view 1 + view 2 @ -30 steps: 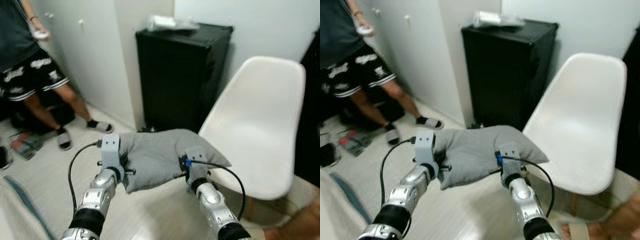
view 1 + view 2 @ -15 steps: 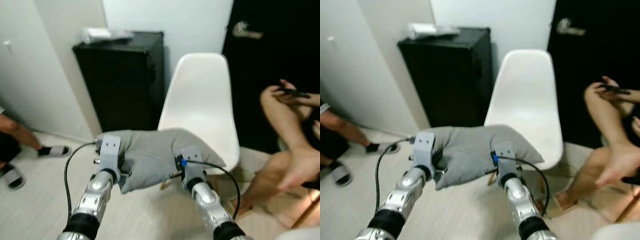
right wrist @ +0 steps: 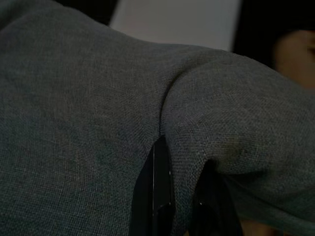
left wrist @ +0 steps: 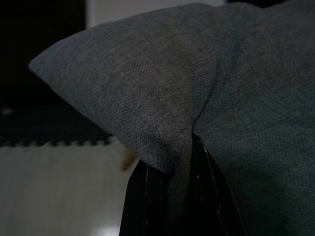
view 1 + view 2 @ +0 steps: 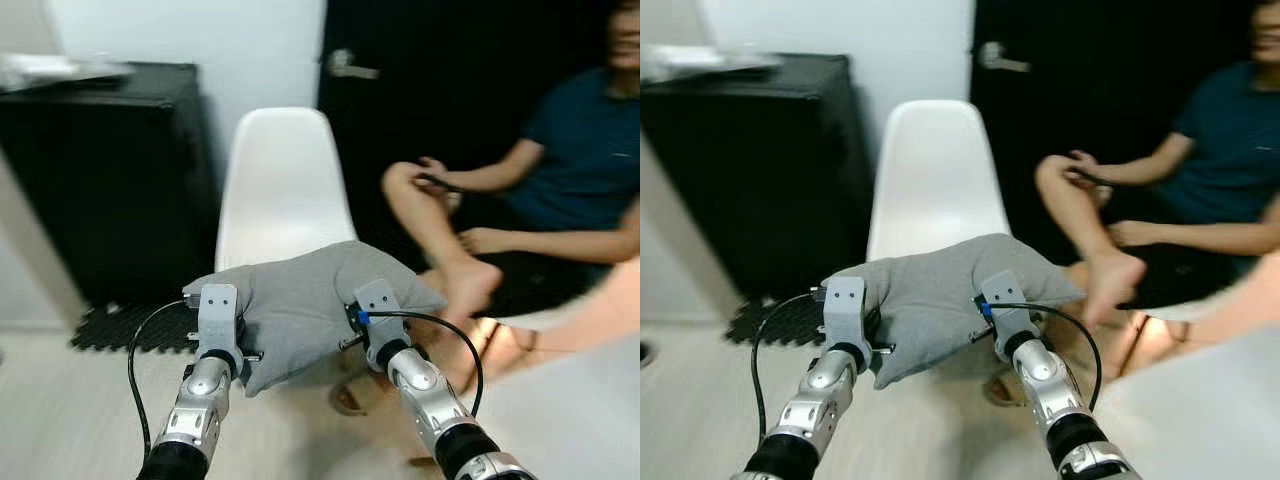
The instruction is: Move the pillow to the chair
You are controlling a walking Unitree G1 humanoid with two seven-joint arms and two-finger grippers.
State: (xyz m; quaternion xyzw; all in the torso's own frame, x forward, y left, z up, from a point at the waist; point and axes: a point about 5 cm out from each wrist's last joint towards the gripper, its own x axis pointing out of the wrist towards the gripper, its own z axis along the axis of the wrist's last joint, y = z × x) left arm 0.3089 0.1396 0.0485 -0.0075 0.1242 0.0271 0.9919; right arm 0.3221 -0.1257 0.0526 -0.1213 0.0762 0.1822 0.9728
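Pillow (image 5: pixel 305 300) pinched between left gripper (image 4: pixel 170 196) and right gripper (image 3: pixel 179 191) (fabric bunched in each), held before white chair (image 5: pixel 283 190).

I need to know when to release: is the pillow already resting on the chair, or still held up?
Held up: the left gripper and right gripper pinch the grey pillow in front of the white chair.

The chair (image 5: pixel 283 190) seat is hidden behind the pillow (image 5: pixel 300 300), and its legs are mostly cut off from sight. The seated person (image 5: pixel 520 200) is blurred and cropped at the frame's right edge.
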